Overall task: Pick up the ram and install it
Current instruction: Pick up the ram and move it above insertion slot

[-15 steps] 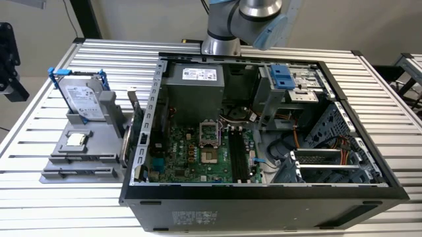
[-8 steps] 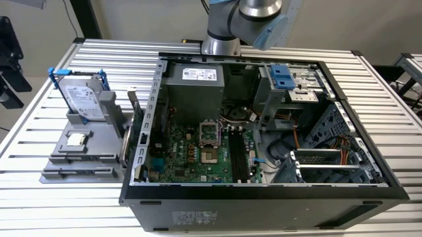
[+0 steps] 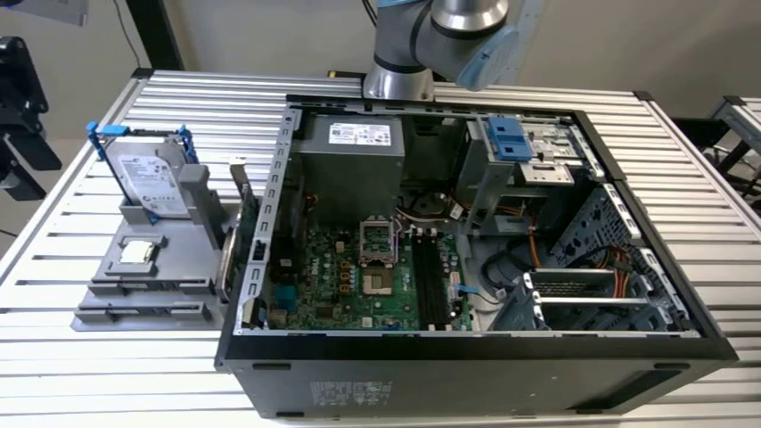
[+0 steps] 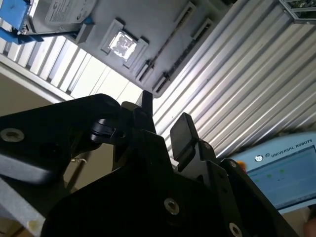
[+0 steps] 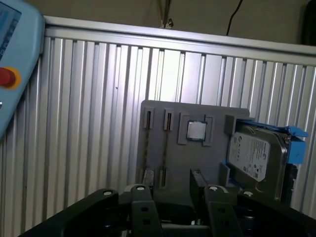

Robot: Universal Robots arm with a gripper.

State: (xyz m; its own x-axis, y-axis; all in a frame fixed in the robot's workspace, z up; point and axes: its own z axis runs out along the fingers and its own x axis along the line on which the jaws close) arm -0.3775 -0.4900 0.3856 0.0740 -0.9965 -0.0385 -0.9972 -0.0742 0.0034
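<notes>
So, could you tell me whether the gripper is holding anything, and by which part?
Nothing is held: the gripper has its jaws open and empty, with the gray holder tray beyond them.

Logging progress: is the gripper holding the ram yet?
No: in the second wrist view the gripper shows its jaws apart with nothing between them.

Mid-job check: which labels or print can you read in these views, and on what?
Hard drive: white label, print too small to read.
Power supply: white sticker, too small to read.
Computer case front: sticker, blurred.
Teach pendant: a maker's logo line; screen text blurred.
</notes>
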